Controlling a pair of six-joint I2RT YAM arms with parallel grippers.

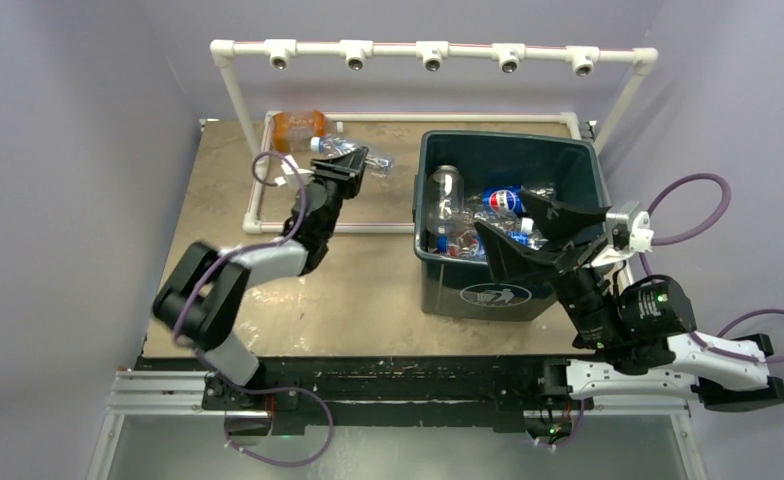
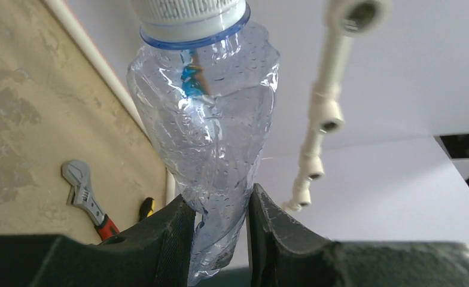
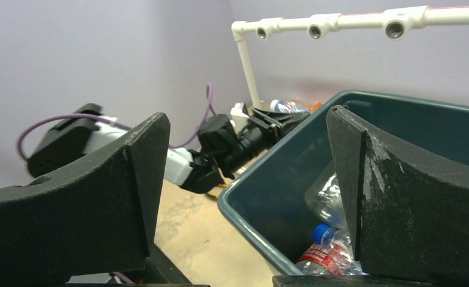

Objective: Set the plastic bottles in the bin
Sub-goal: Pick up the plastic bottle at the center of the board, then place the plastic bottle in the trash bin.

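One clear crumpled bottle [image 2: 208, 119] is pinched low on its body betw. the left gripper [image 2: 221, 203] pads. Its white cap w/ blue ring is at the top edge of the left wrist view, and the plastic is squashed in where the pads bite. In the top view this bottle sits upper left of centre, well left of the bin [image 1: 438, 275], not over it.

Just beside it, toward the upper left, an orange bottle [image 1: 298, 128] lies on the table [image 1: 368, 290] by the corner of the white pipe frame [image 1: 318, 227].

The bin is dark green w/ a white logo on its near wall, right of centre in the top view. It holds several bottles, incl. a clear one [image 1: 448, 190] at its left side and one w/ a blue-and-red label [image 1: 503, 200] mid-bin. The right wrist view shows another w/ blue cap and red label [image 3: 319, 248] at the bottom.

The right gripper [image 3: 247, 116] is spread wide w/ nothing betw. its fingers, over the bin's near-right part.

An adjustable wrench [image 2: 85, 194] w/ red grip lies lower left in the left wrist view. Next to it shows a yellow-and-black screwdriver handle [image 2: 146, 208], mostly hidden behind the finger.
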